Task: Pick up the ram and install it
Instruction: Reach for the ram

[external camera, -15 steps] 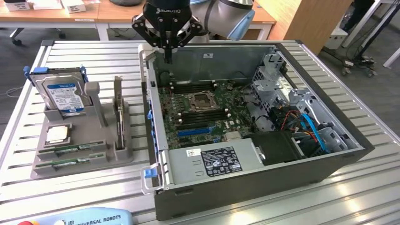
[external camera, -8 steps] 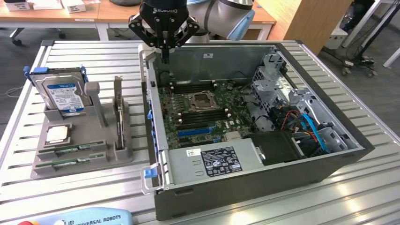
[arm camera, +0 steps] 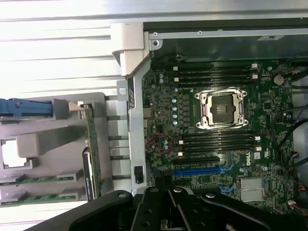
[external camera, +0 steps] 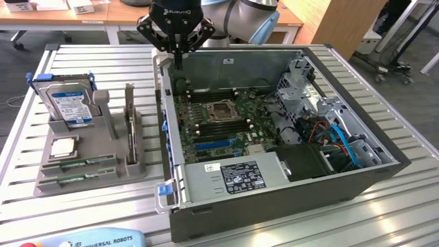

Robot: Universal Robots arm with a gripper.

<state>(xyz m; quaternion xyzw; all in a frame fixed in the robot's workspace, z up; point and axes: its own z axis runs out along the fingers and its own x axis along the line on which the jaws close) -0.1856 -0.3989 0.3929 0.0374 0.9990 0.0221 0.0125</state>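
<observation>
Gripper [external camera: 178,63], fingers closed on nothing, hangs well apart from the grey holder [external camera: 133,171]. The ram [external camera: 77,164] sits in the holder's front slot. It is likely light, stiff and fragile, best pinched across its faces at mid-length.

Bright, even light comes from overhead. The silver slatted metal table [external camera: 394,208] carries white glare patches at the exterior view's lower right, and in the wrist view its slats wash out almost white. The open grey computer case [external camera: 274,216] holds soft shadow inside.
</observation>
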